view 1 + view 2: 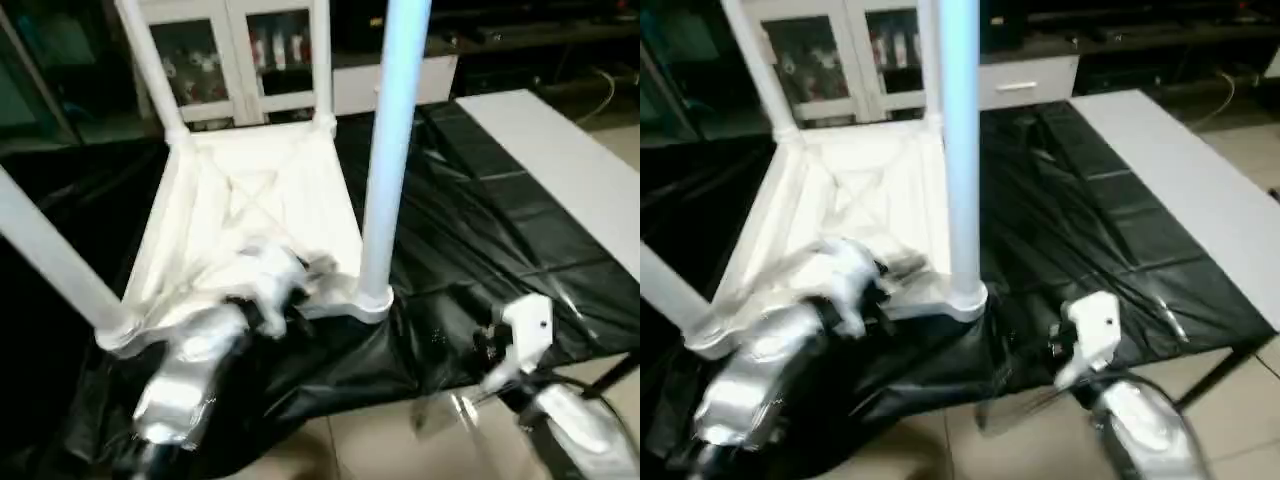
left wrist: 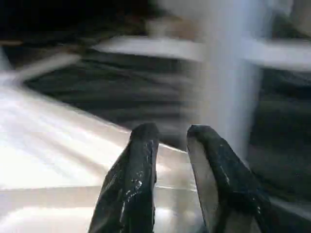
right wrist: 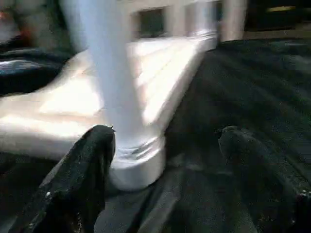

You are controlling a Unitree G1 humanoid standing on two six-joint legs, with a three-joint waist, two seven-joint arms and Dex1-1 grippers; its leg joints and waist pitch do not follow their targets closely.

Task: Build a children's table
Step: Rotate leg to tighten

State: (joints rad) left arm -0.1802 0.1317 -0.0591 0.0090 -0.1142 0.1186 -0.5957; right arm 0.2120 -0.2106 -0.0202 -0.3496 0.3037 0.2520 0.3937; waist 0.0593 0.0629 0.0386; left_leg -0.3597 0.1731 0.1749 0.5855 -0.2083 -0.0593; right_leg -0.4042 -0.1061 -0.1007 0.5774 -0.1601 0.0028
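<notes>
Narrowly parted and empty, the left gripper (image 2: 172, 145) hangs over the near edge of the upturned white tabletop (image 1: 255, 215), while the right gripper (image 3: 163, 160) stands wide open with nothing between its jaws, near the right front leg (image 1: 390, 150) on the black cover. That tabletop lies underside up on the black-covered work surface (image 1: 480, 230), its ribs crossing in a shallow X. Four white tapered legs rise from round corner sockets: the near right one upright, the near left leg (image 1: 55, 260) leaning out to the left, the far left leg (image 1: 150, 65) and far right leg (image 1: 322, 60) standing before a white glass-fronted cabinet (image 1: 235, 55). A white board (image 1: 560, 160) lies at the far right.
</notes>
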